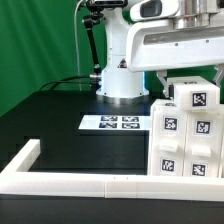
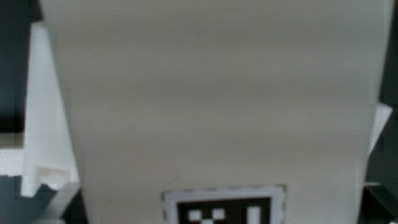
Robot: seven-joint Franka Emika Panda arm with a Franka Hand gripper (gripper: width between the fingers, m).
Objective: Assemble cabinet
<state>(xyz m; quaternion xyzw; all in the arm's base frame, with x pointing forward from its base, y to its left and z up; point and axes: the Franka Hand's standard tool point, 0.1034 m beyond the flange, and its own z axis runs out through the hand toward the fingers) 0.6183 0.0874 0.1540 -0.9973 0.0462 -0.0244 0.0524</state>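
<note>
The black table [image 1: 60, 110] fills most of the exterior view, under a green backdrop. The white Panda arm [image 1: 170, 45] rises from its base at the far middle and reaches across to the exterior view's right. A long white rail [image 1: 80, 183] runs along the near edge and turns away at the left end.

The cabinet [image 1: 185, 140] stands at the near right, just inside the rail. It is a white boxy body with several black-and-white tags on its front faces. The marker board [image 1: 113, 123] lies flat at the middle of the table, left of the cabinet and apart from it.

A smaller tagged white block [image 1: 195, 97] sits on top of the cabinet. The gripper [image 1: 190, 78] holds this block by its sides. In the wrist view a broad white panel [image 2: 214, 100] with one tag [image 2: 226, 205] at its edge fills nearly the whole picture. The fingers are clenched on the block.
</note>
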